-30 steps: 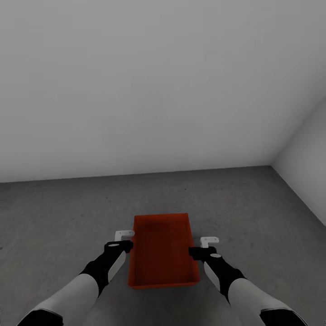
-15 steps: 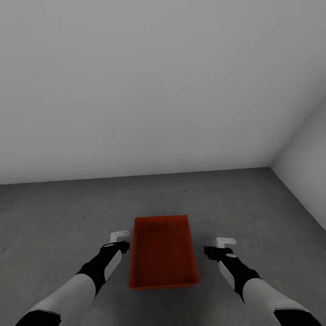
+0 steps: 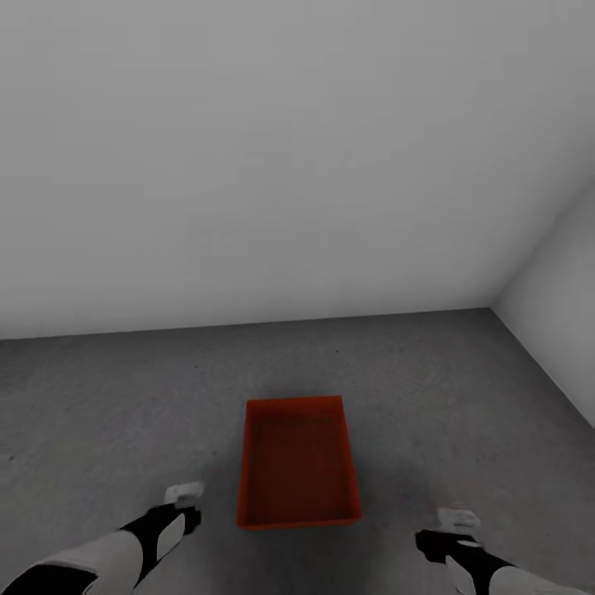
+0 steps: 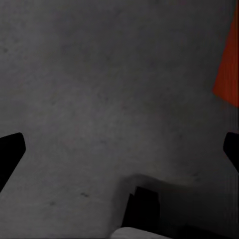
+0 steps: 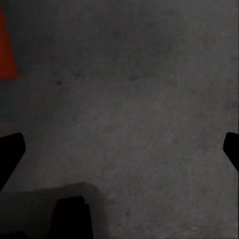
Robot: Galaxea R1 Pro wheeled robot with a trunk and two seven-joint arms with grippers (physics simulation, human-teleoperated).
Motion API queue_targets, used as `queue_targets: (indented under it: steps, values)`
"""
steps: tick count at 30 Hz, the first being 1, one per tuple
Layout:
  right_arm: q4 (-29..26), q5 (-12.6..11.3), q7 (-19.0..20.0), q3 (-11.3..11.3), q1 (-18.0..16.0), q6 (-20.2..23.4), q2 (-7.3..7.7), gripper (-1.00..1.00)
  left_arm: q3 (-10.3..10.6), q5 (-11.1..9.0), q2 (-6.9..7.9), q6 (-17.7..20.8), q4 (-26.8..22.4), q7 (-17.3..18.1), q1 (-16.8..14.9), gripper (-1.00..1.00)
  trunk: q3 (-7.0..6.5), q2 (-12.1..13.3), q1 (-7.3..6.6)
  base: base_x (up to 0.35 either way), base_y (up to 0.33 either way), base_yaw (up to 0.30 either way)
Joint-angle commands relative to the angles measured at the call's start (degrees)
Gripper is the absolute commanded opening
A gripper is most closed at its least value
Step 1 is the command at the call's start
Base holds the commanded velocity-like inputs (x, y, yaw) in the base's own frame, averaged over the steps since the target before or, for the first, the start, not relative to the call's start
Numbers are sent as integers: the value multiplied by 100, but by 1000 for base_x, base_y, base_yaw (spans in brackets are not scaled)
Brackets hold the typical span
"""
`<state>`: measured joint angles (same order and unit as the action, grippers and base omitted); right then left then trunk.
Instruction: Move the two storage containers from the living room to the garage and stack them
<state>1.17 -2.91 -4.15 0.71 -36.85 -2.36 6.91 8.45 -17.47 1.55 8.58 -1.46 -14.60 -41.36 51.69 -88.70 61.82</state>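
One storage container (image 3: 297, 463) on floor (image 3: 430, 388), tools apart

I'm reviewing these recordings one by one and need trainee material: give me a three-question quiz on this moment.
1. True or false: the red-orange storage container rests on the concrete floor, touched by neither gripper.
2. The left gripper and right gripper are: A) clamped on the container's walls, B) open, apart from it on either side, C) inside it.
3. Fill in: the container's inside looks ____.

Key: 1 true; 2 B; 3 empty.
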Motion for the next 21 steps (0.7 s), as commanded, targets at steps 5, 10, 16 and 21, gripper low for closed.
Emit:
queue_targets:
  steps: [5, 10, 16, 21]
  values:
    - [59, 20, 1, -15, 930, -308, -9, 100, 51, -61, 57, -151, 123, 318, 319, 100, -88, 200, -111, 0, 0, 0]
    - [71, 42, 8, -18, 1146, -397, -15, 100, 46, -69, 88, -189, 143, 370, 698, 100, -178, 401, -221, 0, 0, 0]
    - [75, 46, 29, -18, 1430, -393, -21, 100, 46, -69, 102, -332, 146, 378, 1132, 100, -285, 641, -352, 0, 0, 0]
    - [76, 45, 36, -18, 1480, -379, -23, 100, 43, -72, 133, -409, 146, 378, 1255, 100, -375, 842, -462, 0, 0, 0]
